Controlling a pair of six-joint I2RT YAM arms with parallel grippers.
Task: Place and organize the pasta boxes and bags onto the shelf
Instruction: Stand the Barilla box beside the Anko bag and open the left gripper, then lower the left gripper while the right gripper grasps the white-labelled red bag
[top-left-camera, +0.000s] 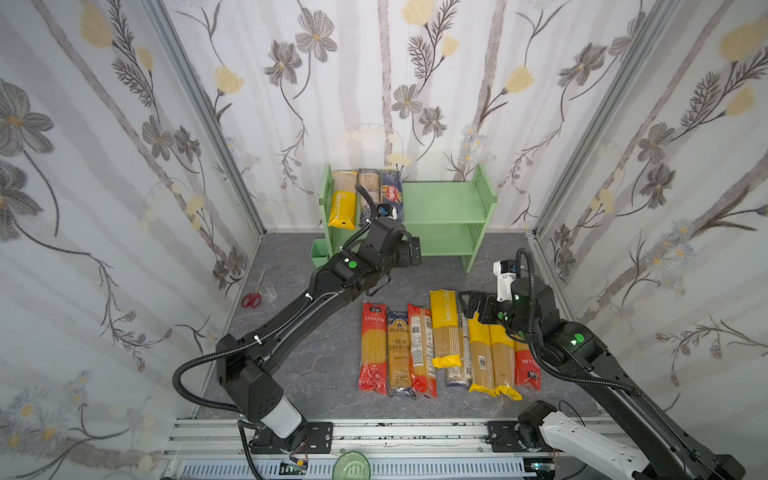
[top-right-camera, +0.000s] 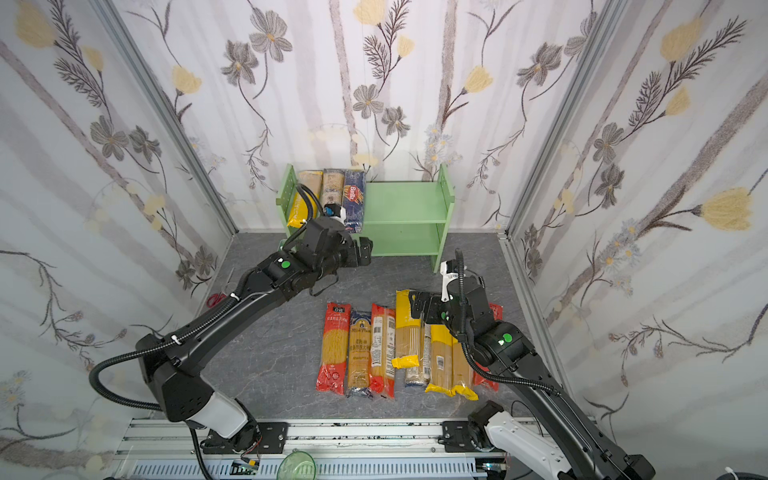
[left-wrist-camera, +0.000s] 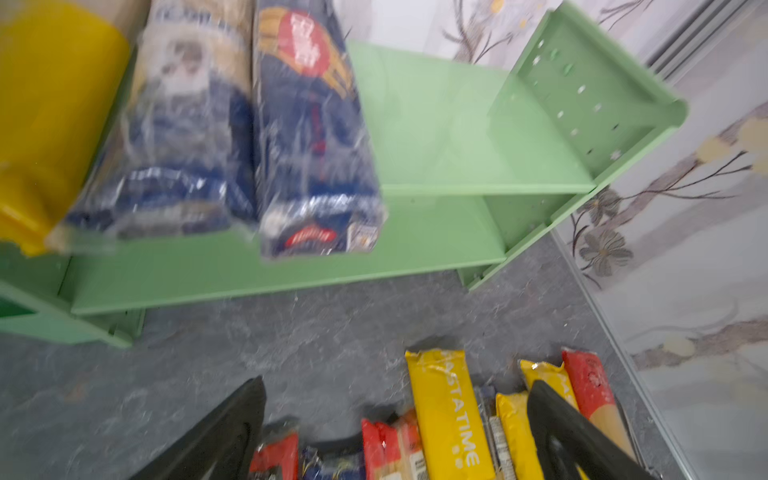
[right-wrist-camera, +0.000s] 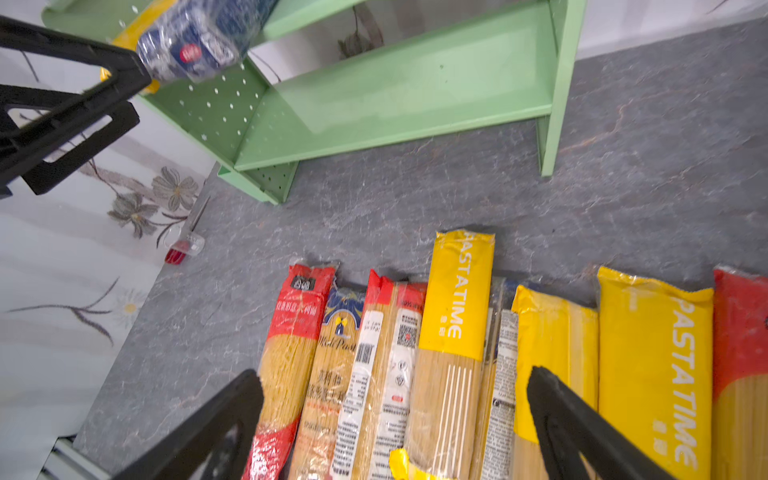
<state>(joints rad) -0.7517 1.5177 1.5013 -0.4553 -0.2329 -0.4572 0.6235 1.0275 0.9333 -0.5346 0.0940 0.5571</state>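
On the top tier of the shelf (top-left-camera: 444, 203), hard against its left side panel, three packs lie side by side, running front to back. There's a yellow-ended bag (top-left-camera: 343, 201), then a navy-ended bag (top-left-camera: 369, 185), then the dark blue Barilla pack (top-left-camera: 392, 191). All three poke out a bit past the shelf's front edge. The left pincer (left-wrist-camera: 397, 384) hangs just in front of the shelf, below the Barilla pack's front end and clear of it. Its fingers are spread wide with nothing between them, going by its wrist view (pretty blurry tbh).

Further out in front of the shelf, toward its right half, the rest of the pasta sits in a row of packs (top-left-camera: 422, 353) on the grey bench (top-left-camera: 311, 353). I count eight, lying parallel with one end toward the shelf, a mix of red, navy and yellow ends. One yellow PASTATIME bag (top-left-camera: 445, 328) sticks out closer to the shelf than the others. The right pincer (right-wrist-camera: 395, 374) hovers over the right part of that row, also wide apart and holding nothing.

Right at the shelf's left side there's a small green cup (top-left-camera: 320, 253), with red-handled scissors (top-left-camera: 252, 297) further left by the wall.
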